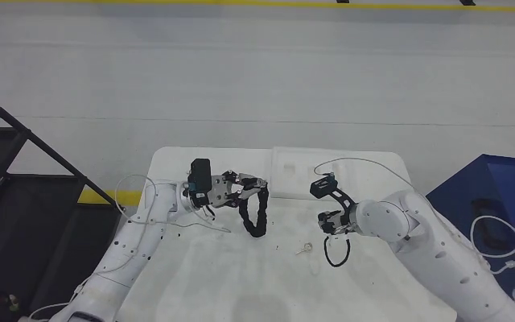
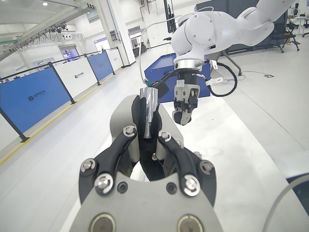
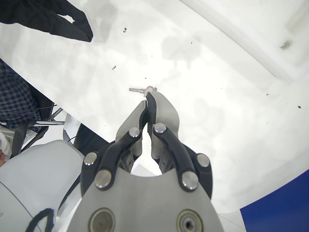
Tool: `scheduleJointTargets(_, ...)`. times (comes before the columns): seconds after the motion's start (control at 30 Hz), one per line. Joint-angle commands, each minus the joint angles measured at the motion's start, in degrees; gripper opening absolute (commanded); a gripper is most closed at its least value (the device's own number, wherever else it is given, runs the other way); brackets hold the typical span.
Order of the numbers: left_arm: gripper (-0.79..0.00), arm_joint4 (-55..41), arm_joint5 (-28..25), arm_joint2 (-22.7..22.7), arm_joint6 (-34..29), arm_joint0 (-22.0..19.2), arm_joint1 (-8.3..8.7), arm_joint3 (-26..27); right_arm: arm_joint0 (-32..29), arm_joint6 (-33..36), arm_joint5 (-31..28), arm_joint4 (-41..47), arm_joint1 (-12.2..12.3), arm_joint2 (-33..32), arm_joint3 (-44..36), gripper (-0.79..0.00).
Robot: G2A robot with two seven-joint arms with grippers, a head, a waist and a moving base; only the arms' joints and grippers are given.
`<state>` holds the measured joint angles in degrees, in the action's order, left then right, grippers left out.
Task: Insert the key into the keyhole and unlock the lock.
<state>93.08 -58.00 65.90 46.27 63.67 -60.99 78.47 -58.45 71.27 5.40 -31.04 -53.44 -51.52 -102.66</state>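
Right wrist view puts the right gripper (image 3: pixel 147 98), fingers pressed together and empty, over the key (image 3: pixel 141 90) lying flat on the table (image 3: pixel 217 121). It should spread and pinch the key's head, leaving the blade free. The left gripper (image 2: pixel 147 121) clamps the lock (image 2: pixel 149 97).

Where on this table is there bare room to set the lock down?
Bare table runs from the key to the near edge. The middle is crowded: the lock hangs from the left gripper, and the right gripper sits by the key.
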Motion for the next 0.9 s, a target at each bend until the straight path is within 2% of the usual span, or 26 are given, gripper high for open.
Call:
scheduleJointTargets(0.0,-0.785,-0.32,0.0,-0.36,0.01,-0.09,0.15,-0.12,0.0,0.0,0.0,0.0,0.0,0.0,0.0,-0.785)
scheduleJointTargets(0.27,-0.785,-0.32,0.0,-0.36,0.01,-0.09,0.15,-0.12,-0.47,-0.99,-0.33,-1.13,0.03,0.17,0.2,-0.785)
scheduleJointTargets(0.47,-0.785,-0.32,0.0,-0.36,0.01,-0.09,0.15,-0.12,-0.22,1.86,-6.26,-4.71,-0.71,5.29,4.48,-0.785)
scheduleJointTargets(0.57,-0.785,-0.32,0.0,-0.36,0.01,-0.09,0.15,-0.12,0.27,-0.63,-8.31,-5.94,-1.45,7.54,7.84,-0.785)
scheduleJointTargets(0.77,-0.785,-0.32,0.0,-0.36,0.01,-0.09,0.15,-0.12,0.96,-6.24,-13.19,-10.04,-2.62,10.9,9.39,-0.785)
scheduleJointTargets(0.8,-0.785,-0.32,0.0,-0.36,0.01,-0.09,0.15,-0.12,1.3,-6.04,-14.63,-11.58,-2.83,11.94,9.31,-0.757)
scheduleJointTargets(0.83,-0.785,-0.32,0.0,-0.36,0.01,-0.09,0.15,-0.12,1.71,-5.74,-16.26,-12.85,-3.09,13.05,9.29,-0.656)
scheduleJointTargets(0.87,-0.785,-0.32,0.0,-0.36,0.01,-0.09,0.15,-0.12,2.1,-5.56,-17.81,-13.77,-3.38,14.1,9.37,-0.603)
